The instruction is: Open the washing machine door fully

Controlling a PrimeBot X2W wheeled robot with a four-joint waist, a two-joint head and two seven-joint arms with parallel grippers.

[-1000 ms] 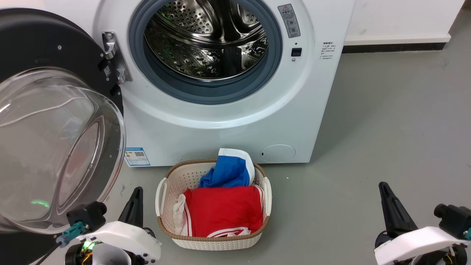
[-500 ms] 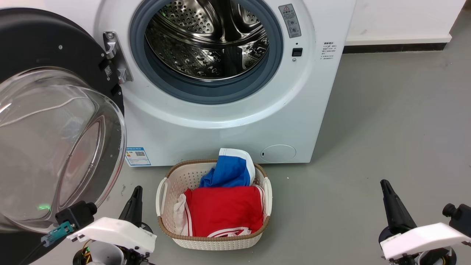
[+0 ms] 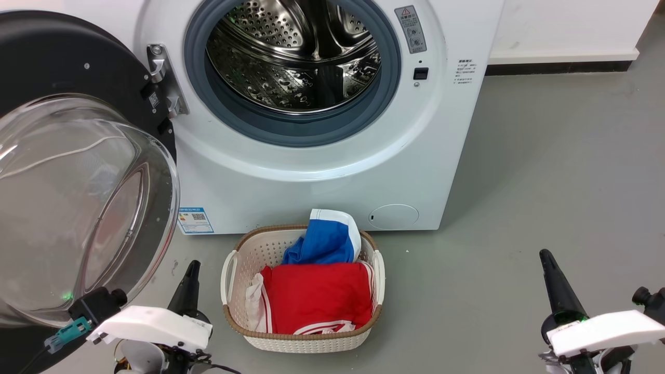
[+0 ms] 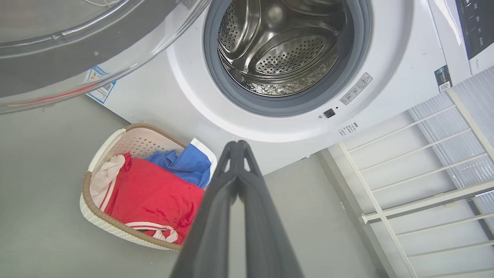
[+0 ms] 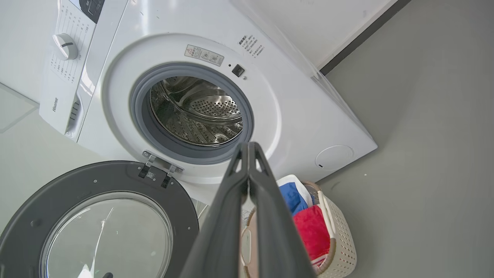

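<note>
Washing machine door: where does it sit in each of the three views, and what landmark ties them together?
Head view: the washing machine door is at the left edge, open, its glass bowl bulging toward the camera.
Left wrist view: the door is in the top left corner, cut off by the frame.
Right wrist view: the door is at the lower left, inner face showing.
Shared landmark: the cream laundry basket, seen in all three.

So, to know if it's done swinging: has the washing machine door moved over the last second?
No. The washing machine door holds the same gap to the blue label beside it.
</note>
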